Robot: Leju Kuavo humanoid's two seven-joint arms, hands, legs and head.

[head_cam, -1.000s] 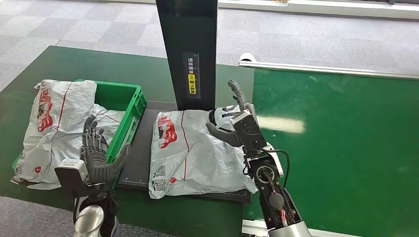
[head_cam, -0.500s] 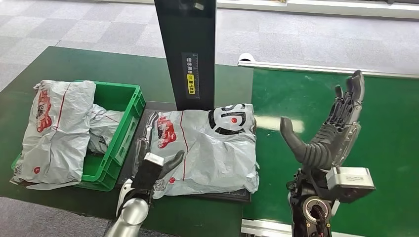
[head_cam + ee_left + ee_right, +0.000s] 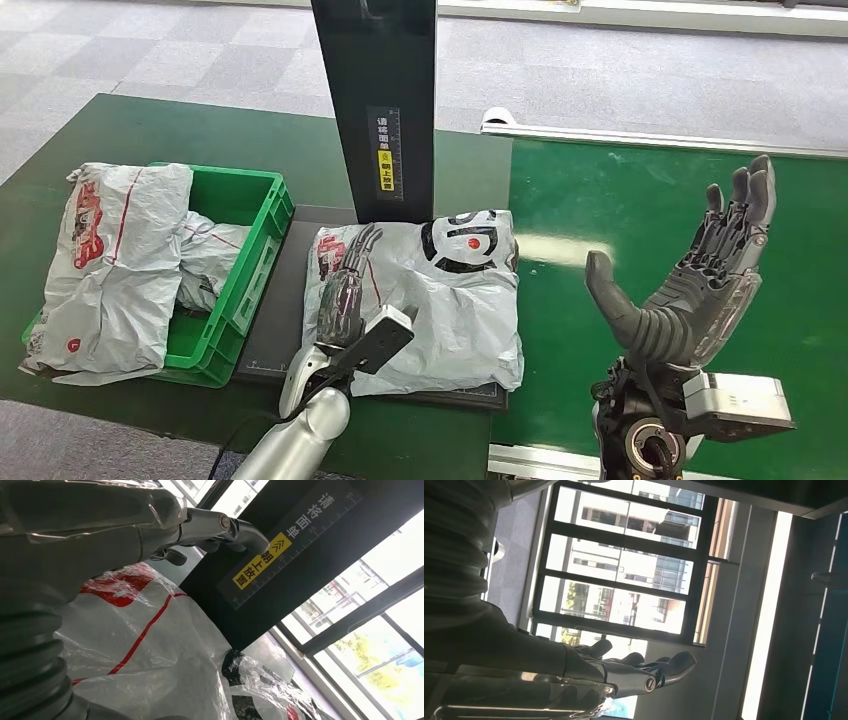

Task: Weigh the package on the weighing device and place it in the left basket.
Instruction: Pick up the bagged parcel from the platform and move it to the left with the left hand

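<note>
Head view, package: a grey plastic package (image 3: 420,295) lies flat on the dark scale (image 3: 275,320), at the foot of a black post (image 3: 375,110).
Head view, left hand: the left hand (image 3: 345,285) hovers, tilted up, over the package's left part, fingers stretched toward the post and not wrapped around anything.
Head view, right hand: the right hand (image 3: 690,285) is raised well to the right over the green counter (image 3: 620,210), fingers spread, holding nothing.
Head view, basket: the green basket (image 3: 250,255) sits just left of the scale, already holding other bags (image 3: 110,250).
Head view, key relation: the left hand is much the nearer; the package's longer side seems to run across, toward the basket.
Head view, room: the basket's near wall stands between scale and basket, so the package probably needs lifting over it; the space inside is crowded.
Left wrist view: straight fingers (image 3: 220,527) lie over the package (image 3: 150,650), close to the post (image 3: 300,555).
Right wrist view: the right hand (image 3: 624,672) shows open against windows.
</note>
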